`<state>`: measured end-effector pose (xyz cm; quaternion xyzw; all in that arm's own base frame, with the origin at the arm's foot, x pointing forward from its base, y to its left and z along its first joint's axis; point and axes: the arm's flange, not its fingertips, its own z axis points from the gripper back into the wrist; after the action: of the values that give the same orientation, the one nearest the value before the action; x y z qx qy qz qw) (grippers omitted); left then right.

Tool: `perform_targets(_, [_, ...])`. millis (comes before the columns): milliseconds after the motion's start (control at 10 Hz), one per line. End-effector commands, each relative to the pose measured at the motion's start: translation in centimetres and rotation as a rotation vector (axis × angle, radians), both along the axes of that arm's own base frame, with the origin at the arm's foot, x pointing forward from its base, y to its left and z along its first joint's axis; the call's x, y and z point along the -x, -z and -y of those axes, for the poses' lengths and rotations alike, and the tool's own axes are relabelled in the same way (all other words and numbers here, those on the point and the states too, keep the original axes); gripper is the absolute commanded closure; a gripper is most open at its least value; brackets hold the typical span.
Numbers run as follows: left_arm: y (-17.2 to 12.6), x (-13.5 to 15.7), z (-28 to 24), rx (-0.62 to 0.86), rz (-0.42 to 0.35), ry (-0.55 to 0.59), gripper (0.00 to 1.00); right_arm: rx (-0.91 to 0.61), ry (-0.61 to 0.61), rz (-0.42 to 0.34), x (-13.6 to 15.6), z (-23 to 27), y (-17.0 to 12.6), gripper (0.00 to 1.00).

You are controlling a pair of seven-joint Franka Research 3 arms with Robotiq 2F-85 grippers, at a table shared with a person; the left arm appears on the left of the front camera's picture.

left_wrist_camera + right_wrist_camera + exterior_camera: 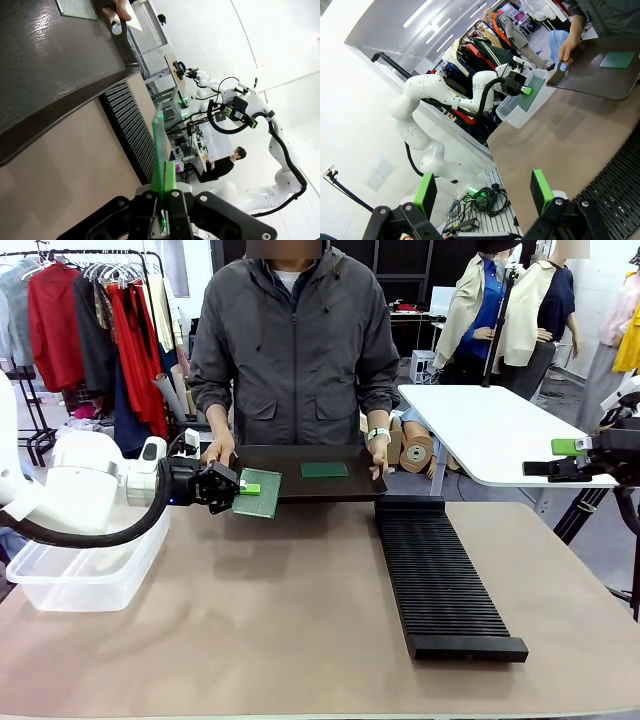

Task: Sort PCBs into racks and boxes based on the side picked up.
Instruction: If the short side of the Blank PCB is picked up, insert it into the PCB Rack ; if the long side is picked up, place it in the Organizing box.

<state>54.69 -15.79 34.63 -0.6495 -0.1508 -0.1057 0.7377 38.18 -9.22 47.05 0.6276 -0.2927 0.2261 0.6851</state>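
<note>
PCBs come as two here: one PCB (259, 494) is pinched by its edge between the green pads of my left claw (248, 489), which is clenched tight on it. It hangs in the air at the near left corner of the black tray (300, 490). Along my left wrist's line of sight this PCB (160, 145) stands edge-on, rising straight out of my left claw (164, 192). The second PCB (324, 469) lies flat on the tray, toward its far side. A person across the table (250, 640) grips the tray at both ends, one hand (218, 450) near my left claw, the other hand (378, 452) at the opposite end. The long black rack (440, 580) sits on the table just below the tray's right end, running toward me. The clear box (90, 575) rests at the table's left edge, under my left arm. My right claw (555, 457) hovers off to the right, well apart from it all, released, its pads spread wide with nothing between them (484, 192).
</note>
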Motion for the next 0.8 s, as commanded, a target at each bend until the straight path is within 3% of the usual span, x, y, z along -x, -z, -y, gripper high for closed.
perform_targets(0, [-0.1, -0.1, 0.1, 0.011, 0.0, -0.012, 1.0, -0.004, -0.006, 0.009, 0.0, 0.0, -0.2, 0.0])
perform_targets(700, [-3.8, -1.1, -2.6, 0.005, 0.05, -0.071, 1.0, -0.004, -0.006, 0.009, 0.0, 0.0, -0.2, 0.0])
